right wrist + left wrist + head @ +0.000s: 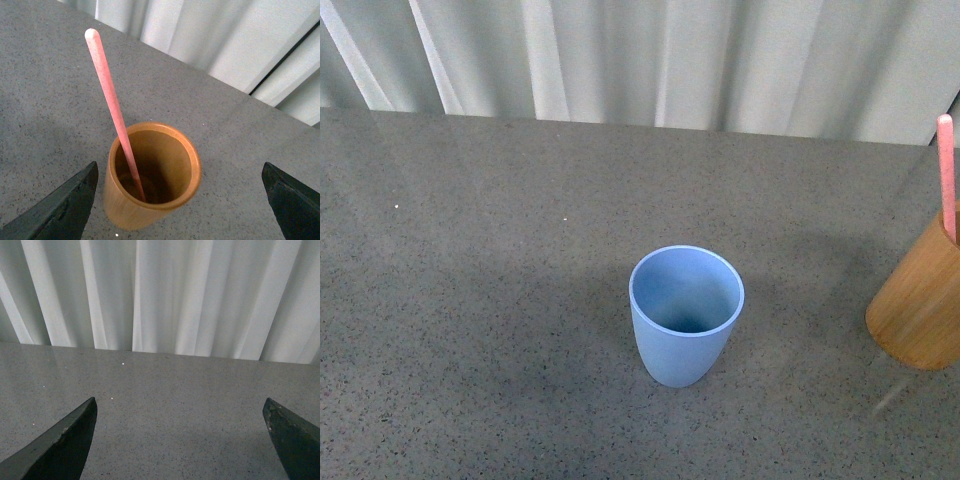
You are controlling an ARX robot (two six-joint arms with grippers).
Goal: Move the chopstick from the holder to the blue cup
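Note:
The light blue cup (686, 314) stands upright and empty near the middle of the grey table. At the right edge of the front view stands the tan wooden holder (920, 305), with one salmon-pink chopstick (947, 178) sticking up out of it. In the right wrist view the holder (152, 175) sits just ahead of my open right gripper (180, 200), and the chopstick (112, 105) leans against the holder's rim. The fingers are wide apart and touch nothing. My left gripper (180, 440) is open over bare table. Neither arm shows in the front view.
A speckled grey table (470, 300) runs back to a white pleated curtain (650, 60). In the right wrist view a dark vertical gap (285, 65) breaks the curtain beyond the table's far edge.

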